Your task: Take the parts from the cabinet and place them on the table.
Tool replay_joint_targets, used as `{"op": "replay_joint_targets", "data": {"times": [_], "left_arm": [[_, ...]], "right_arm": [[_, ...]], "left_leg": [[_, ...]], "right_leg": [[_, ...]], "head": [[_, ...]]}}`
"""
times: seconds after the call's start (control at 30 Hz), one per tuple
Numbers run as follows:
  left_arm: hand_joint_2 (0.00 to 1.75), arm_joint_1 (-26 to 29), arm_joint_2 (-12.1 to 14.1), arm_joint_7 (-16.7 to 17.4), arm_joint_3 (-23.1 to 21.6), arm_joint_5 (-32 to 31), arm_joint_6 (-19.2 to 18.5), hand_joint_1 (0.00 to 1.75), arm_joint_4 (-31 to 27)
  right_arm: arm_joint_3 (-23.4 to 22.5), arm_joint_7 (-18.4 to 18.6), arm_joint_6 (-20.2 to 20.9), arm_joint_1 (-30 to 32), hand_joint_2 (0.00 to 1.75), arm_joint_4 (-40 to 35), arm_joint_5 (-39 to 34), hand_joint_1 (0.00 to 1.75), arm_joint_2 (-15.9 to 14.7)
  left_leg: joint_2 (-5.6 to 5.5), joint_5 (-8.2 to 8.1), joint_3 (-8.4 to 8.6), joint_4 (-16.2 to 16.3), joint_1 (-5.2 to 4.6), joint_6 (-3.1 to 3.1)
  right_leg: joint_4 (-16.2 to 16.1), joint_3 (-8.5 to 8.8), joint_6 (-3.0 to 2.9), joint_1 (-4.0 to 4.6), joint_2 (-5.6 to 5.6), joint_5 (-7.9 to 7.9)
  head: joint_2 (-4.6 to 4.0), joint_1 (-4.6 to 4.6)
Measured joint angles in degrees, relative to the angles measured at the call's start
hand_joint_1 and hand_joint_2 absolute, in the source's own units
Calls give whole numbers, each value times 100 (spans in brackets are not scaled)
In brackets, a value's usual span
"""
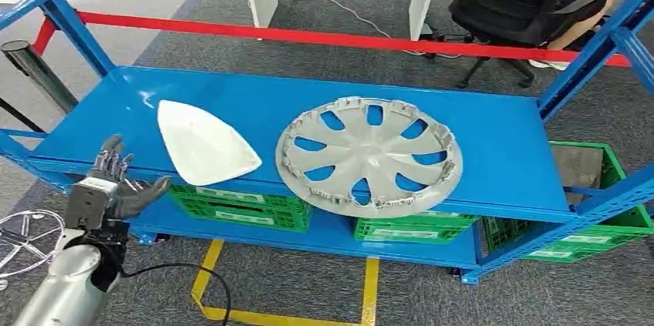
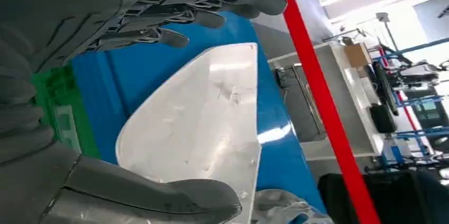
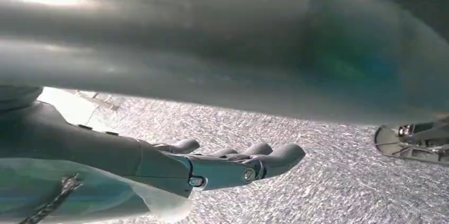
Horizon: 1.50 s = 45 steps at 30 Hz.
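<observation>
Still, the left robot hand (image 1: pixel 114 183), spread and empty beside the white triangular plastic cover (image 1: pixel 204 143), could (approaching shallow) nudge it off the blue metal shelf (image 1: pixel 501 149).

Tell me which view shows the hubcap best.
The head view: the whole hubcap lies flat on the blue shelf, right of the white part. The left wrist view catches an edge; the right wrist view faces floor.

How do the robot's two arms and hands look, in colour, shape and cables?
The left arm is a smooth, rounded silver tube. A black cable loops out near its wrist. The left hand has a grey boxy base, a thick grey thumb and darker, jointed fingers. The right hand is grey too, with rounded fingertips and a small round screw at a finger's side.
</observation>
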Motion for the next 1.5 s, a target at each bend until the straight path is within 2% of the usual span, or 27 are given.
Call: {"op": "replay_joint_targets", "data": {"times": [0.3, 0.67, 1.03, 1.3, 1.5], "left_arm": [[175, -219, 0, -114, -374, -1038, 728, 0, 146], [175, -308, 31, -131, -559, -1440, 953, 0, 330], [175, -438, 17, -267, -728, -1947, 1427, 0, 667], [175, -749, -408, -476, -1217, -2919, 2373, 0, 1774], [175, -981, -625, -496, -1572, -3280, 2601, 0, 2494]], "right_arm": [[-15, -39, 63, 11, 0, -22, 0, 0, 0], [-13, -72, 61, 37, 0, -22, 0, 0, 0], [-13, -107, 59, 47, 0, -22, 0, 0, 0], [6, -125, 0, 24, 0, -20, 0, 0, -2], [92, -136, -31, 6, 0, -4, 0, 0, -18]], "left_leg": [[0, 0, 0, 0, 0, 0], [0, 0, 0, 0, 0, 0], [0, 0, 0, 0, 0, 0], [-1, 0, 0, 1, -3, 0], [-1, 0, 0, 2, -3, 0]], "right_leg": [[0, 0, 0, 0, 0, 0], [0, 0, 0, 0, 1, 0], [0, -2, 0, 0, 0, 0], [-1, 2, 1, -3, -2, 1], [0, 2, 1, -3, -3, 1]], "head": [[0, 0], [0, 0], [0, 0], [0, 0], [0, 0]]}}
